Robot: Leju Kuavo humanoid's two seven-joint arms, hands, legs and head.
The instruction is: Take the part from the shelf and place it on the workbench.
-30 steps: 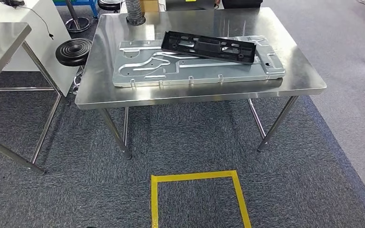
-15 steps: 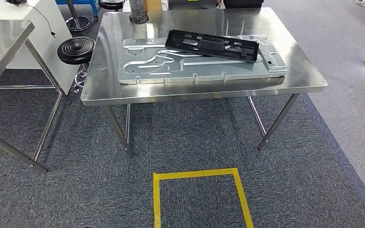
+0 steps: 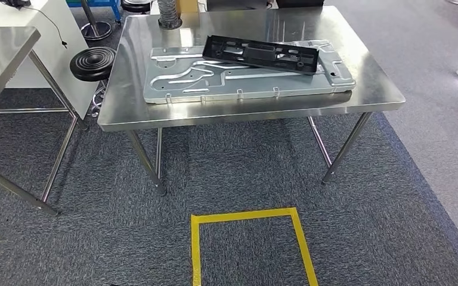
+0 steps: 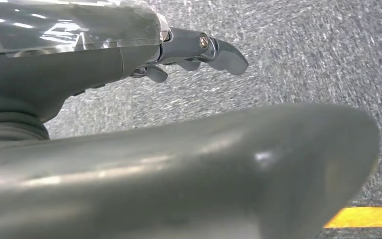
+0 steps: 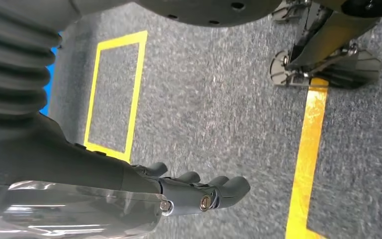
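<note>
1. Nearest in, both arms hang at the robot's sides. The left hand [image 4: 199,50] points at the carpet with fingers stretched out and nothing in it. The right hand [image 5: 199,191] is the same: fingers extended side by side over the grey floor, holding nothing.

2. Below the right hand, yellow tape [image 5: 306,154] runs across the carpet, and just ahead in the head view sits a yellow floor square [image 3: 247,238] marked on the carpet [image 3: 244,173].

3. What's just changed? The whole picture has slid a little compared with half a second ago: table and tape shift together, so that's the camera swaying, not anything moving on the table. I judge the robot is settling or stepping, with no handling under way.

4. Next out, the steel workbench [image 3: 155,116], shiny top, slim legs. On it lies a large stamped metal plate [image 3: 185,77], and across the plate's far edge rests the black plastic part [image 3: 262,53], long and flat, slightly angled.

5. With the part lying on the bench and both hands free, this reads as either a delivery done or another fetch to come; I can't tell which.

6. Further off: a black round stool [image 3: 92,62] beside the bench, a second steel table [image 3: 3,50] to the left, and a white cabinet [image 3: 53,30] behind it.
</note>
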